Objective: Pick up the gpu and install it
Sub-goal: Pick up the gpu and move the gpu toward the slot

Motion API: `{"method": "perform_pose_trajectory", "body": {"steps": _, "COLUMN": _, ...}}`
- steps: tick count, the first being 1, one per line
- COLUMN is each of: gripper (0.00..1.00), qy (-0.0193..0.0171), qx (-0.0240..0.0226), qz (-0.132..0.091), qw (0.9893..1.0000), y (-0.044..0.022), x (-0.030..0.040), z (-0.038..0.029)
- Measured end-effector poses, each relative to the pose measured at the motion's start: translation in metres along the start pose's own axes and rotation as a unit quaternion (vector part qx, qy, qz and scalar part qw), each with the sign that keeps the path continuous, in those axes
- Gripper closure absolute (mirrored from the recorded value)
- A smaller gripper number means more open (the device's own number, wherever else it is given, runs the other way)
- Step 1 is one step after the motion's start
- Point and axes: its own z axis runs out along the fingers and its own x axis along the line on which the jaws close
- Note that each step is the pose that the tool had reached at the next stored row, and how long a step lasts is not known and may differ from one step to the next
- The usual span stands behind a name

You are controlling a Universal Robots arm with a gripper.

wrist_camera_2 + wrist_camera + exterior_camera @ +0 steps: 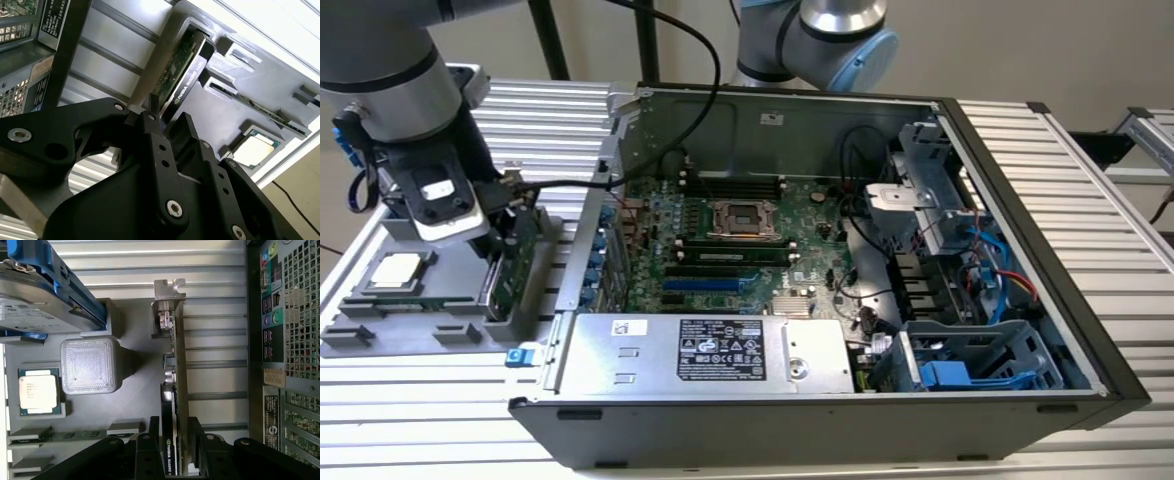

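An open dark-grey metal computer case [720, 435] lies on a slatted aluminium table [1067, 160], with one large green motherboard [821, 255] inside. Its silver box-shaped power supply [627, 350] carries a white label with print too small to read. On the exterior view's left, just beside the case, one grey plastic parts tray [135, 410] sits under the grey robot arm [387, 70].

In the tray, the silver hard drive with blue rails [35, 315] is cut off at the frame edge. The gpu [179, 365], a thin green circuit-board card with a silver end bracket and black cooler, stands on edge in its tray slot. The black two-fingered gripper [174, 421] straddles the end opposite the bracket and is open, not clamped on the card, hiding part of the cooler's white lettering. One translucent square block [90, 365] and one square silver processor chip [39, 392] lie nearby.
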Motion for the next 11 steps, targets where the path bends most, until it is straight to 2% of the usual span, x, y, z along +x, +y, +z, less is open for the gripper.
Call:
{"method": "perform_pose_trajectory", "body": {"steps": 3, "gripper": 0.00, "qy": 0.0000, "qx": 0.0000, "qz": 0.000, "qw": 1.0000, "y": -0.0001, "x": -0.0001, "z": 0.0006}}
{"method": "perform_pose_trajectory", "body": {"steps": 4, "gripper": 0.00, "qy": 0.0000, "qx": 0.0000, "qz": 0.000, "qw": 1.0000, "y": -0.0003, "x": 0.0000, "z": 0.0046}}
{"method": "perform_pose_trajectory", "body": {"steps": 5, "gripper": 0.00, "qy": 0.0000, "qx": 0.0000, "qz": 0.000, "qw": 1.0000, "y": -0.0007, "x": 0.0001, "z": 0.0121}}
{"method": "perform_pose_trajectory", "body": {"steps": 11, "gripper": 0.00, "qy": 0.0000, "qx": -0.0001, "qz": 0.000, "qw": 1.0000, "y": -0.0007, "x": 0.0003, "z": 0.0134}}
